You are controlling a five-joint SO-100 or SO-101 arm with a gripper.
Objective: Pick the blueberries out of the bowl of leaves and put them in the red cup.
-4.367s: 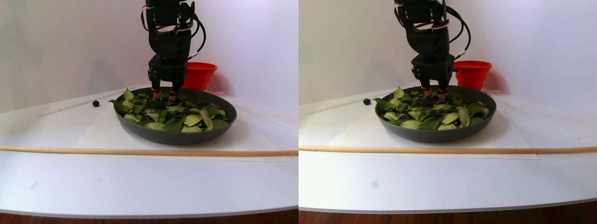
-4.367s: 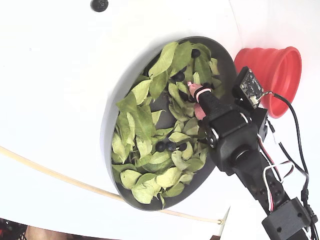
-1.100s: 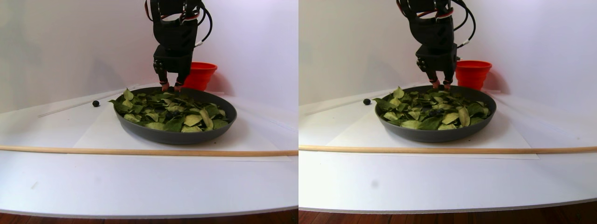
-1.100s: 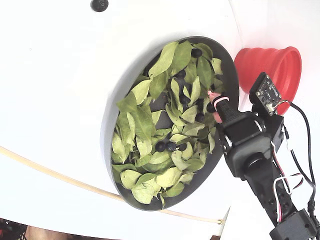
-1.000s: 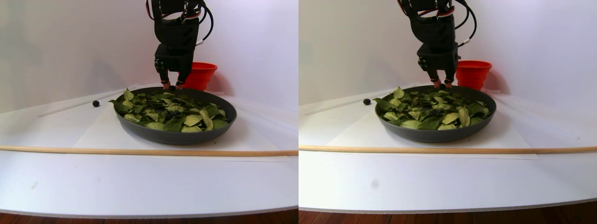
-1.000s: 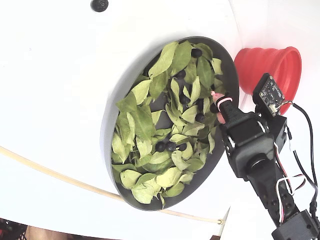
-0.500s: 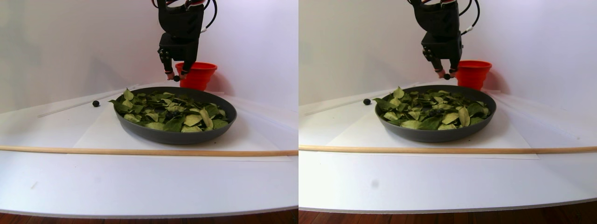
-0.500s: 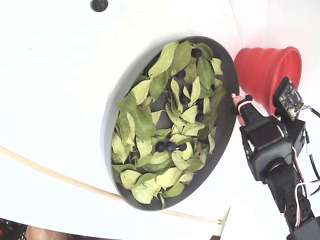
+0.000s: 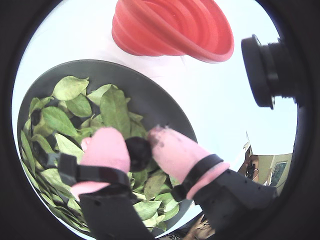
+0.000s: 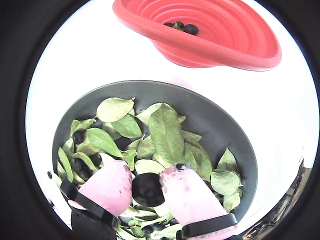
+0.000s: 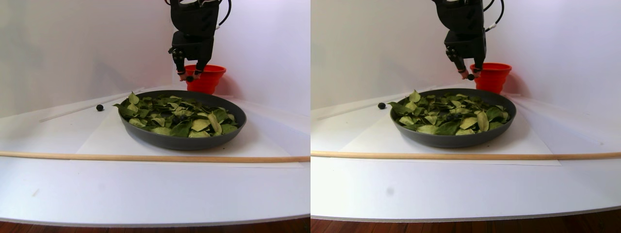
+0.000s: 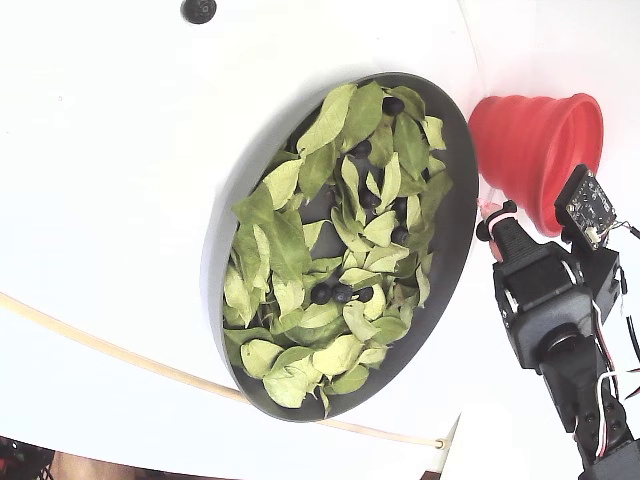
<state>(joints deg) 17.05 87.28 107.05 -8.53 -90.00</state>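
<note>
My gripper [image 10: 147,192] is clenched on one blueberry [image 10: 146,189], held above the bowl of leaves' [image 12: 455,240] rim on the red cup [image 12: 530,140] side. More blueberries [image 10: 182,27] sit inside the cup.

One dark blueberry [image 10: 147,189] sits pinched between pink fingertips [image 10: 107,187] above the leaf-filled grey bowl [image 10: 220,131], more blueberries [image 12: 336,294] lie among the leaves, and several rest inside the red cup [image 10: 235,37].

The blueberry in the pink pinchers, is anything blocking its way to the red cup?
Nothing visible. The end effector holds the blueberry lifted above the bowl of leaves, with only bare white table before the red cup.
</note>
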